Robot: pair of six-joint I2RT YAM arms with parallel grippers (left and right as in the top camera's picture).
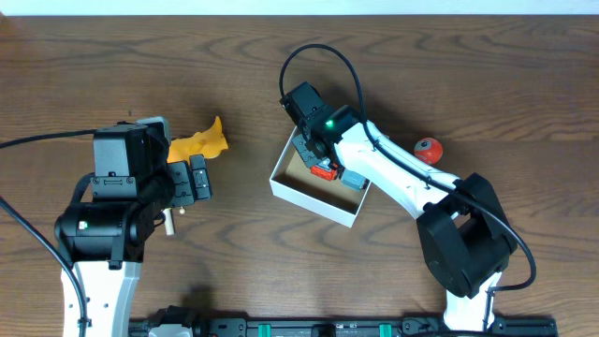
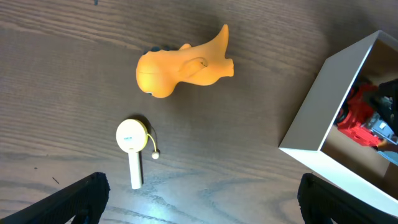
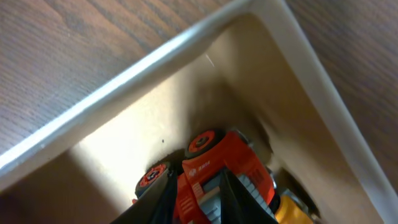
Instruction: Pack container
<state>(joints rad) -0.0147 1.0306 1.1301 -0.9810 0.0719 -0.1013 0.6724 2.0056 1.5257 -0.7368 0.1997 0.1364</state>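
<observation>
The box [image 1: 309, 204] sits mid-table, turned a bit; the right gripper [image 3: 196, 196] is down inside it, fingers opening over a red toy truck [image 3: 230, 165]; the left gripper [image 2: 202, 183] hangs well left of the box, fingers spread wide, nothing in them; an orange toy [image 2: 183, 65] and a little white gadget [image 2: 132, 140] lie left of the box too; a red ball [image 1: 428, 149] sits off to its right.

An orange toy [image 2: 183, 62], a white round-headed stick [image 2: 132, 140] near it, and a red ball [image 1: 428, 149] well apart.
</observation>
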